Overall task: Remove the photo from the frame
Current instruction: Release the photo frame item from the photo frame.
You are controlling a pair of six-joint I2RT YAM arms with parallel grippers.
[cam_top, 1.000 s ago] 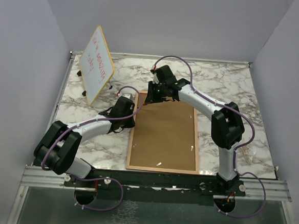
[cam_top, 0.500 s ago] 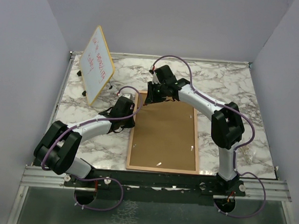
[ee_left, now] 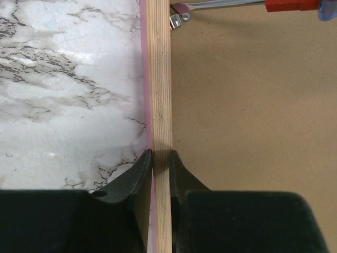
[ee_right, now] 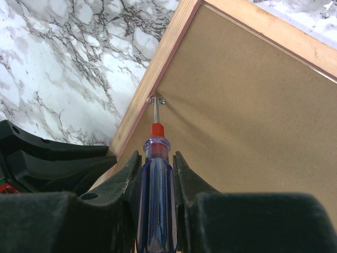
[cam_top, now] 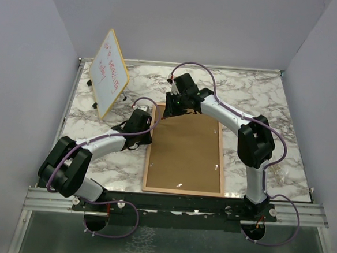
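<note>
The frame (cam_top: 184, 153) lies face down on the marble table, brown fibreboard back up, so the photo is hidden. My left gripper (ee_left: 161, 158) is shut on the wooden left rail of the frame (ee_left: 159, 79), one finger outside, one on the backing. My right gripper (ee_right: 156, 158) is shut on a blue-handled screwdriver (ee_right: 156, 195). The screwdriver's tip rests on a small metal clip (ee_right: 156, 99) by the left rail near the far corner. That clip (ee_left: 178, 19) and the screwdriver shaft also show at the top of the left wrist view.
A yellow-edged whiteboard (cam_top: 109, 73) with red writing stands tilted at the back left. More small clips (cam_top: 218, 165) sit along the frame's right and near sides. Grey walls enclose the table (cam_top: 257, 98) on three sides.
</note>
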